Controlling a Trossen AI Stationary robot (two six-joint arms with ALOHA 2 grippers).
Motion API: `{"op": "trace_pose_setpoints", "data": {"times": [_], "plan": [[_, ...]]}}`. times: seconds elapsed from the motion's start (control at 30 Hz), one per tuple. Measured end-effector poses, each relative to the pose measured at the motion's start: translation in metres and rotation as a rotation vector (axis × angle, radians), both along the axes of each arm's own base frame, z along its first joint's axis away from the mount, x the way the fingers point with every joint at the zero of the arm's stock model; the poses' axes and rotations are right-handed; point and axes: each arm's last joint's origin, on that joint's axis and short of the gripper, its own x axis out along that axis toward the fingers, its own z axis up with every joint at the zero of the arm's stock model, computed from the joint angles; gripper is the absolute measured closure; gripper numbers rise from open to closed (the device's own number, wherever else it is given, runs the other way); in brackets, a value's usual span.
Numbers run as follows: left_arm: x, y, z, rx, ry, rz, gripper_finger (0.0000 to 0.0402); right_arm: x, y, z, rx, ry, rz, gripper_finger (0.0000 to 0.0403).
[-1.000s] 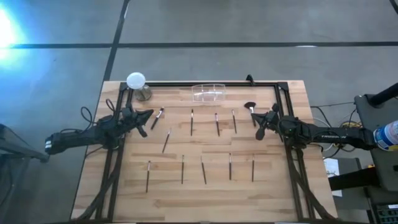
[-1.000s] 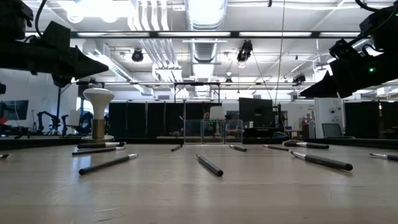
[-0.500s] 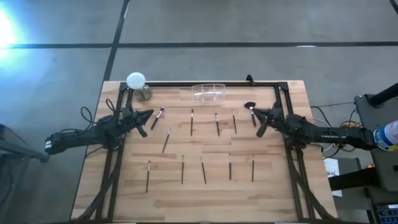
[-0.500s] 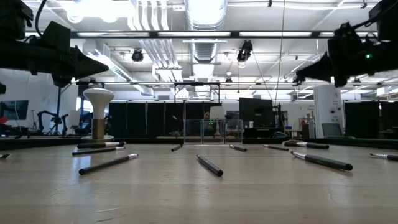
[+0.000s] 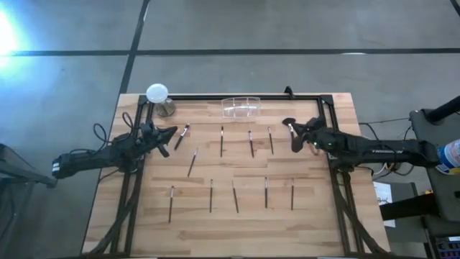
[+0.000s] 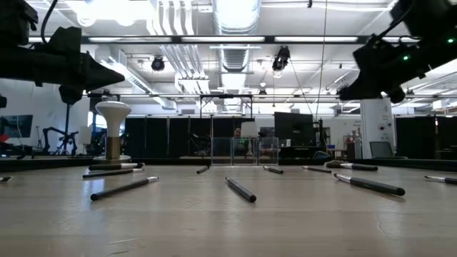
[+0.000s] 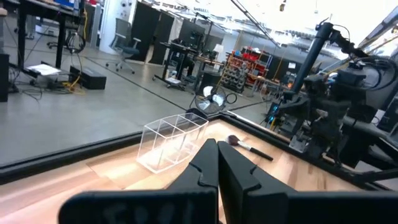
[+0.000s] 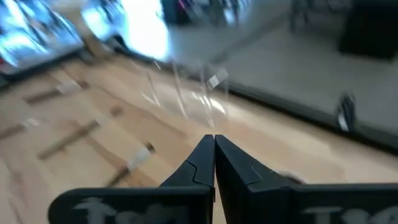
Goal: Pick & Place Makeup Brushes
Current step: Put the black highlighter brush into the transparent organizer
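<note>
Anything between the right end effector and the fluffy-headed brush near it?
Nothing visible. The right end effector, shut and empty, hangs above the table close by the fluffy brush at the back right. Only bare table lies between them; the clear box sits off to the side.

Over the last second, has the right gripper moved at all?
Yes. In the high view the right gripper, fingers shut, has risen slightly, and still hangs next to the fluffy-headed brush.
</note>
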Motion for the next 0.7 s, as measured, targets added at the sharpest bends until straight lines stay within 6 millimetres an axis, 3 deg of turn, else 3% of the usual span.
{"op": "trace_pose_setpoints", "data": {"times": [0.33, 0.53, 0.7], "plan": [[0.001, -0.002, -0.001, -0.044, -0.011, -0.083, 0.0401, 0.032, -0.024, 0.003, 0.295, 0.242, -0.159, 0.0384], [0.001, -0.002, -0.002, -0.043, -0.005, -0.091, 0.0401, 0.044, -0.052, -0.009, 0.450, 0.315, -0.233, 0.0326], [0.003, -0.002, -0.005, -0.074, 0.016, -0.092, 0.0401, 0.043, -0.077, -0.023, 0.552, 0.379, -0.325, 0.0269]]}}
